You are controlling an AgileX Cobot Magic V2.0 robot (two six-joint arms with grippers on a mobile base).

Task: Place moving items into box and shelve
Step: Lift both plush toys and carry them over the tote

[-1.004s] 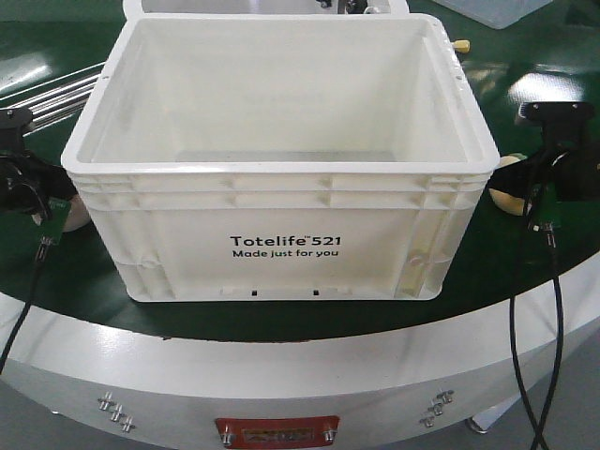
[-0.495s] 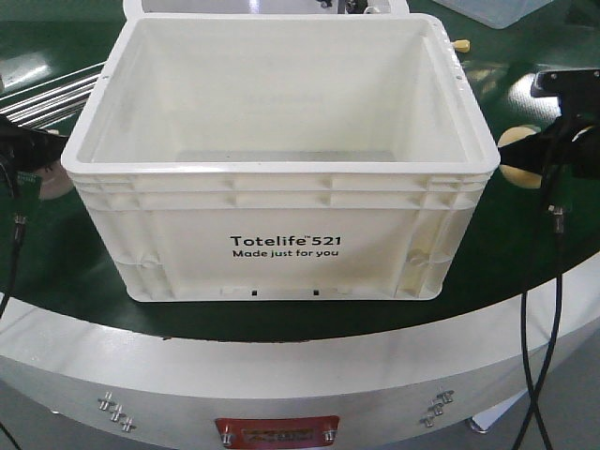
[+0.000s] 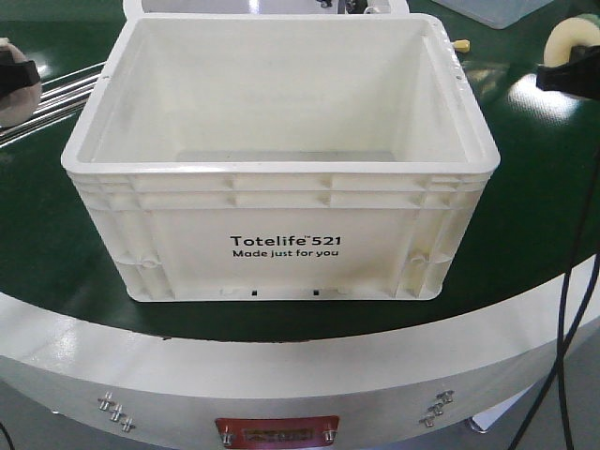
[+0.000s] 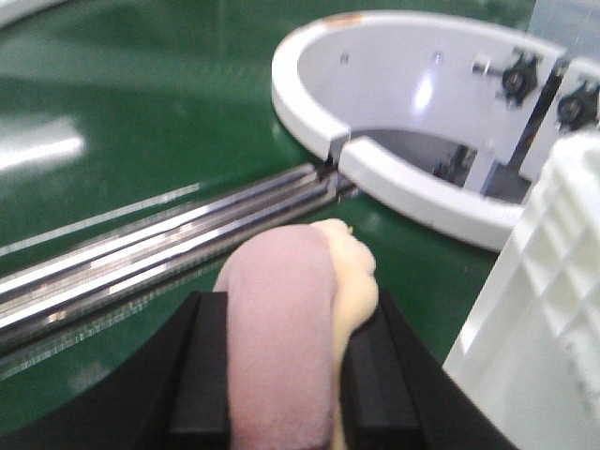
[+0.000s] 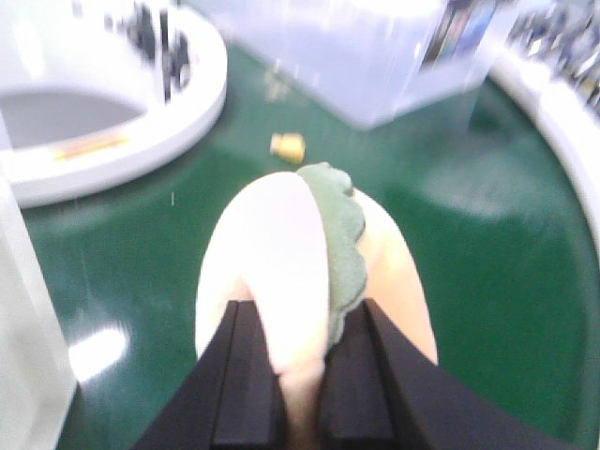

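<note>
The cream-white box (image 3: 281, 169), printed "Totelife 521", stands open in the middle of the green table, and I see nothing inside it. My left gripper (image 4: 286, 323) is shut on the brownish-pink plush toy (image 4: 281, 328), held above the table left of the box (image 4: 553, 309). In the front view this toy (image 3: 14, 89) shows at the left edge, about level with the box rim. My right gripper (image 5: 302, 328) is shut on the yellow-orange plush toy (image 5: 267, 253) with its green leaf (image 5: 342, 234). That toy (image 3: 570, 42) hangs right of the box, above rim height.
Metal rails (image 4: 141, 253) cross the green table behind the left gripper. A white ring-shaped fixture (image 4: 394, 178) sits behind the box. A small yellow piece (image 5: 288, 145) lies on the table, with a translucent bin (image 5: 375, 56) beyond it. The table's rounded white edge (image 3: 300, 366) runs along the front.
Both grippers have risen from table level beside the box, each carrying its plush toy, up to about the height of the box rim.
</note>
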